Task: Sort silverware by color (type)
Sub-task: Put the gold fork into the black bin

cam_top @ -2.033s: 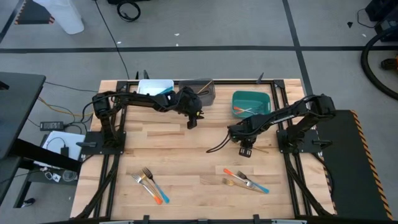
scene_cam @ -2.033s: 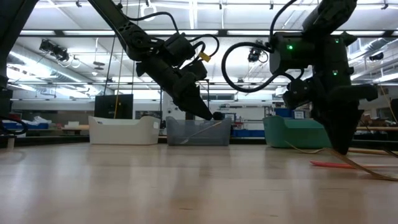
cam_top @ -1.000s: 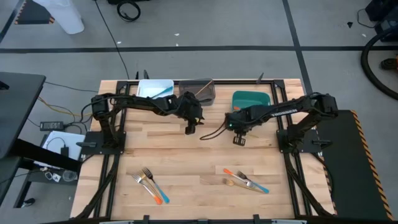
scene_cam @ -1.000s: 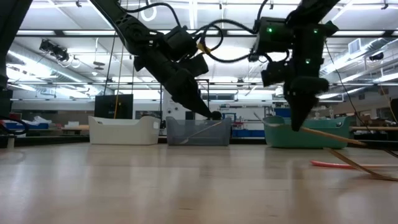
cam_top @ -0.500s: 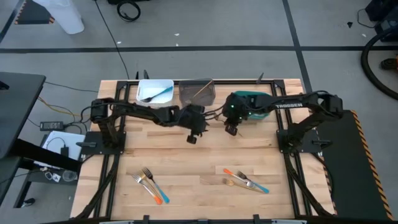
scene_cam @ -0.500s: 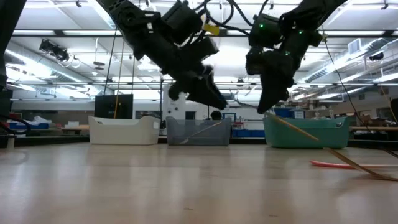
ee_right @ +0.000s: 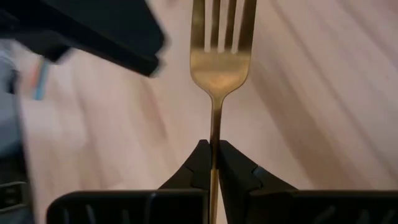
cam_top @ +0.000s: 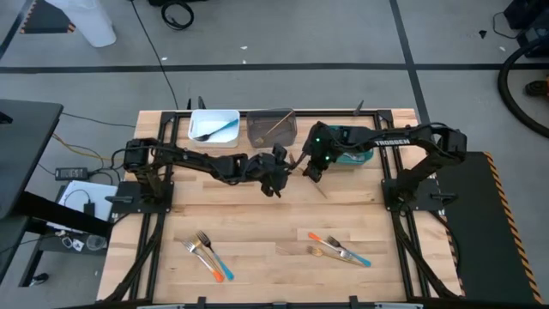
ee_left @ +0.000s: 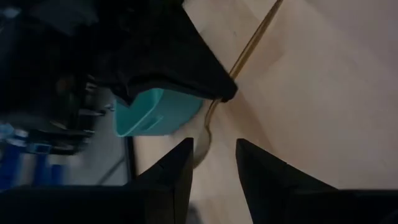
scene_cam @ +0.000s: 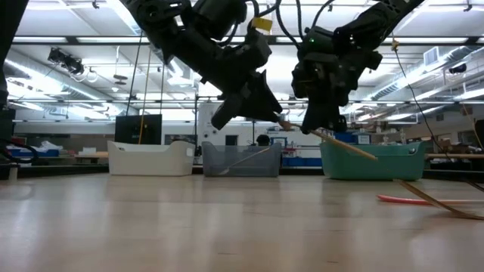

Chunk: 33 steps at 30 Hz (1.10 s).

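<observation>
- Right tool (ee_right: 212,157) clenched on one golden fork (ee_right: 218,68).
- Left tool (ee_left: 213,163) released, holding nothing.
- Three bins (cam_top: 272,129); two fork clusters (cam_top: 210,254) on desk (cam_top: 257,219).

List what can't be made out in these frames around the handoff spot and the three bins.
- Slim golden fork in the right gripper: high view, tines too small to count.
- Left gripper: low view, fingertips merge with the dark arm silhouettes.
- White rectangular bin and teal rectangular bin: low view, opaque walls hide contents.
- Grey rectangular bin: high view, contents too small to count.
</observation>
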Tool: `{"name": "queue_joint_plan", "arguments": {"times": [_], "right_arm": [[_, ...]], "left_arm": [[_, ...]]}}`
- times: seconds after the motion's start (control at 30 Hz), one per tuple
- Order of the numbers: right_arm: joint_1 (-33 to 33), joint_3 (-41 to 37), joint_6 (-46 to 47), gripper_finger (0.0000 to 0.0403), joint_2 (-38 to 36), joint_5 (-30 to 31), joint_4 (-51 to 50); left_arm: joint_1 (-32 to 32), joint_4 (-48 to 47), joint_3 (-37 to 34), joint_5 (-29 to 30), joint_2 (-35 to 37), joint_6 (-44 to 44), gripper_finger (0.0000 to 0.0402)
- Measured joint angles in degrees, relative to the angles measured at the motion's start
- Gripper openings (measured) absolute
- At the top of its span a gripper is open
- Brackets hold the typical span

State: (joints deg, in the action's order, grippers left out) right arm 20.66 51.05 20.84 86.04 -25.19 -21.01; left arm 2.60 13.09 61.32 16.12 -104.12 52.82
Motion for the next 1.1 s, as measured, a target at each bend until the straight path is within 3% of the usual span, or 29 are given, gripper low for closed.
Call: {"name": "queue_joint_plan", "arguments": {"times": [0.27, 0.53, 0.97, 1.1], "right_arm": [[0.2, 0.0, 6.2, 0.0020, 0.0, -5.9, 4.3], [0.4, 0.0, 6.8, 0.0020, 0.0, -7.5, 4.7], [1.0, 0.0, 7.3, 0.0022, -0.1, -9.1, 5.9], [1.2, 0.0, 6.1, 0.0046, -0.1, -9.4, 6.2]], "left_arm": [[0.2, 1.0, 0.0, 3.2, 0.0, 14.6, 0.0131], [0.2, 1.9, 0.0, 3.2, 0.0, 18.9, 0.0127], [0.6, 0.2, -0.1, 3.2, -0.1, 20.5, 0.0022], [0.6, -0.1, -0.1, 3.2, -0.1, 20.9, 0.0017]]}}
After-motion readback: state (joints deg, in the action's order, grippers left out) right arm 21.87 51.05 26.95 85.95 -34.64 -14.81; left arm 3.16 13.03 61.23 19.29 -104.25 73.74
